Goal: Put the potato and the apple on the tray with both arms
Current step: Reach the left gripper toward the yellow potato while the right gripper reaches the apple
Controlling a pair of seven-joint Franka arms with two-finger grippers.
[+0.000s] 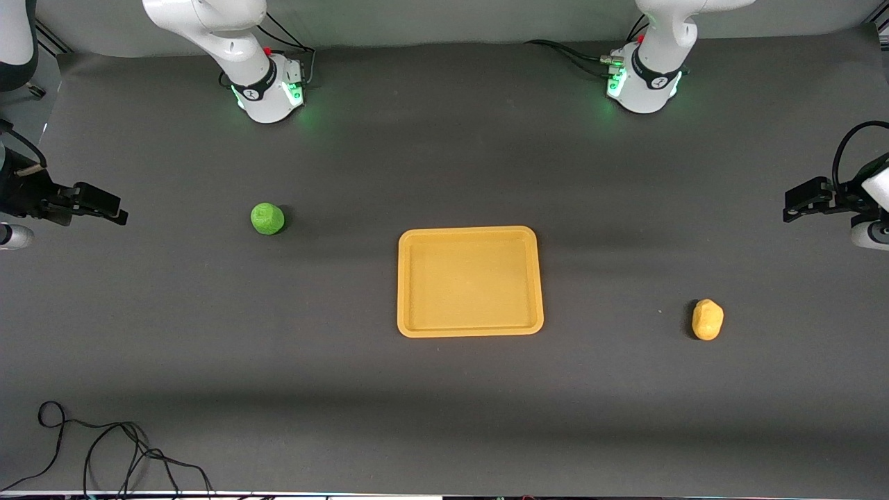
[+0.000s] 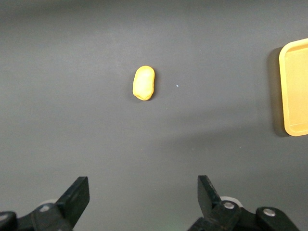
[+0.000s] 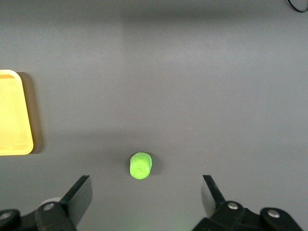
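Note:
The green apple lies on the dark table toward the right arm's end. The yellow-orange potato lies toward the left arm's end, nearer the front camera. The empty yellow tray sits between them at mid-table. My right gripper is open and empty, in the air at its end of the table. Its wrist view shows the gripper, the apple and a tray edge. My left gripper is open and empty, in the air at its end. Its wrist view shows the gripper, the potato and the tray.
A loose black cable lies on the table near the front camera at the right arm's end. The two arm bases stand along the table edge farthest from the front camera.

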